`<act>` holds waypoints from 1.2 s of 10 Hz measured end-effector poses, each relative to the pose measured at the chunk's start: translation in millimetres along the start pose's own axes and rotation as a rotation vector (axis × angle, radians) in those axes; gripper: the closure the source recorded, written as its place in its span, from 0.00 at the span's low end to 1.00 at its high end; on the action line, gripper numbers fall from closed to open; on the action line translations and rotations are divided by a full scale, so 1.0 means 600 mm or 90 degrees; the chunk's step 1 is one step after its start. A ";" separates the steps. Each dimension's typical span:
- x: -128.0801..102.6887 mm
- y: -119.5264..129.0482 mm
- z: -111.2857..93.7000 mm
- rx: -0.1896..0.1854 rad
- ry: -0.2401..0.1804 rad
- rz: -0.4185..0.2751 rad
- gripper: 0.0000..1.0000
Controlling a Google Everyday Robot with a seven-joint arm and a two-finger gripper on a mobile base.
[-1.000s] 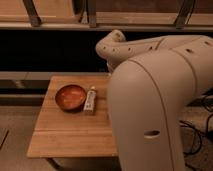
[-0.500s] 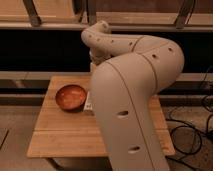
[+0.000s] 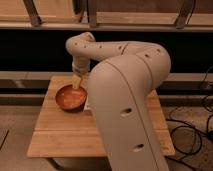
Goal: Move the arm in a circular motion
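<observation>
Prominently, the cream-white arm (image 3: pixel 127 85) is seen rising from the right foreground and bending leftward, its elbow curved above a wooden table (image 3: pixel 60 135). The pale-yellow gripper (image 3: pixel 77 82) is pointed downward just over the far rim of an orange-brown bowl (image 3: pixel 69 98). Whether the gripper is apart or together cannot be told.

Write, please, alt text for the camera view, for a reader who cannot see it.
A large cream-white robot arm fills the foreground, curving up and left, then down over a wooden table. Its small pale-yellow gripper hangs at the far rim of a reddish-brown bowl on the table; whether they touch is unclear.
</observation>
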 end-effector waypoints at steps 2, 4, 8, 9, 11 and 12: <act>0.055 0.060 0.008 -0.008 0.020 -0.030 0.20; 0.127 0.061 -0.013 0.033 0.036 -0.005 0.20; 0.343 -0.009 -0.096 0.149 0.069 0.195 0.20; 0.392 -0.036 -0.119 0.181 0.079 0.243 0.20; 0.470 -0.105 -0.162 0.244 0.108 0.322 0.20; 0.486 -0.151 -0.176 0.275 0.132 0.346 0.20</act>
